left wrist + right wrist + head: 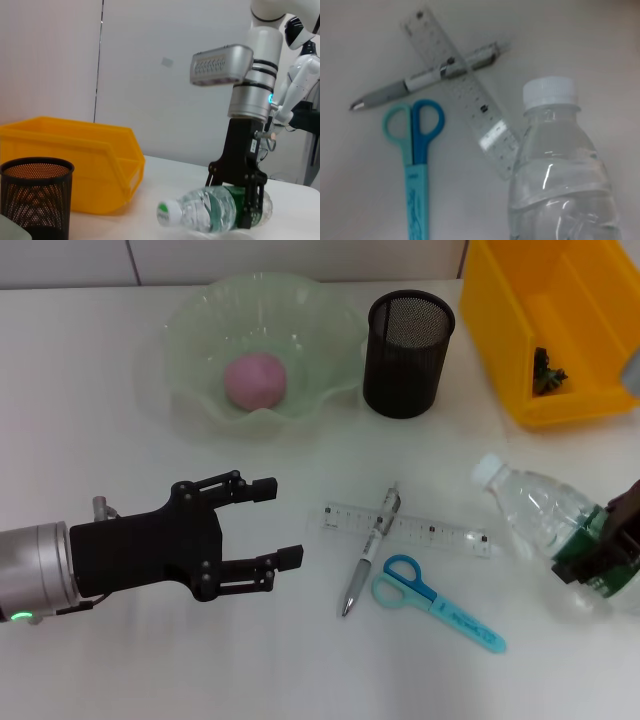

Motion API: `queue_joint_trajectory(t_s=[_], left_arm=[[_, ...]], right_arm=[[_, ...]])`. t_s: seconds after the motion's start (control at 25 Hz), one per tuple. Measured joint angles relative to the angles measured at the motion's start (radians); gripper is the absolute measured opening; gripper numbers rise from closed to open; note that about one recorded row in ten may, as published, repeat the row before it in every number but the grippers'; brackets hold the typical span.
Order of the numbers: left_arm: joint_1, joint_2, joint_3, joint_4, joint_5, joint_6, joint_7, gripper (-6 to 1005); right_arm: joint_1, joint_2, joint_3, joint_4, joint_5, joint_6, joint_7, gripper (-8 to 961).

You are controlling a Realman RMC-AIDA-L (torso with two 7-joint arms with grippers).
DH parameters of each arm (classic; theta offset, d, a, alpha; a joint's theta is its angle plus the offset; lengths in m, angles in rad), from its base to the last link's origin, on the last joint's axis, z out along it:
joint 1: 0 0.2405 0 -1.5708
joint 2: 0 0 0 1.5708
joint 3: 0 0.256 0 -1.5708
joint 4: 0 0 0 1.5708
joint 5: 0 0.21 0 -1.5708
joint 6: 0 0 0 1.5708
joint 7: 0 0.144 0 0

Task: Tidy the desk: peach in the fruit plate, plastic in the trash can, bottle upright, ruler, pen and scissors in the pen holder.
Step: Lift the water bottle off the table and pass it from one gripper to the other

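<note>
While lying flat, bottle point(540, 515) fills right pincer point(248, 200).

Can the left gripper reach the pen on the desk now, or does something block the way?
Probably yes. The left gripper is open and hovers beside the pen, with bare desk between them. The pen lies across the ruler, so its lower end, away from the ruler, looks easier to grasp.

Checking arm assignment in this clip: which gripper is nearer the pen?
Left. The left gripper, open, hovers just to the robot's left of the pen. The right gripper is farther off, shut on the lying bottle.
</note>
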State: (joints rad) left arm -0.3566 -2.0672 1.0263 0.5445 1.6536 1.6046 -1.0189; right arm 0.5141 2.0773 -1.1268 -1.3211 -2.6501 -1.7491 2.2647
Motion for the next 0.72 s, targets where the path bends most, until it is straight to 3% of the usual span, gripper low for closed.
queue_joint_trajectory(t_s=[0.24,0.32,0.36,0.44,0.56,0.72], left_arm=[[0.002,-0.002,-0.002,0.0,-0.009,0.002,0.003,813],[0.002,-0.004,-0.007,-0.008,-0.046,0.006,0.004,813],[0.003,-0.005,-0.009,-0.042,-0.132,0.013,0.004,813],[0.001,-0.005,-0.009,-0.066,-0.187,0.018,0.001,813],[-0.044,-0.007,-0.004,-0.218,-0.426,0.061,-0.058,812],[-0.095,-0.006,-0.003,-0.268,-0.467,0.095,-0.14,812]], right_arm=[[-0.08,0.003,0.18,-0.042,0.19,0.013,-0.133,761],[-0.129,0.003,0.257,-0.04,0.356,0.024,-0.233,761],[-0.172,0.001,0.31,-0.002,0.516,0.026,-0.333,761],[-0.193,0.0,0.332,0.027,0.592,0.025,-0.391,761],[-0.236,-0.002,0.365,0.154,0.804,-0.012,-0.591,761],[-0.217,-0.006,0.363,0.235,0.837,-0.091,-0.672,761]])
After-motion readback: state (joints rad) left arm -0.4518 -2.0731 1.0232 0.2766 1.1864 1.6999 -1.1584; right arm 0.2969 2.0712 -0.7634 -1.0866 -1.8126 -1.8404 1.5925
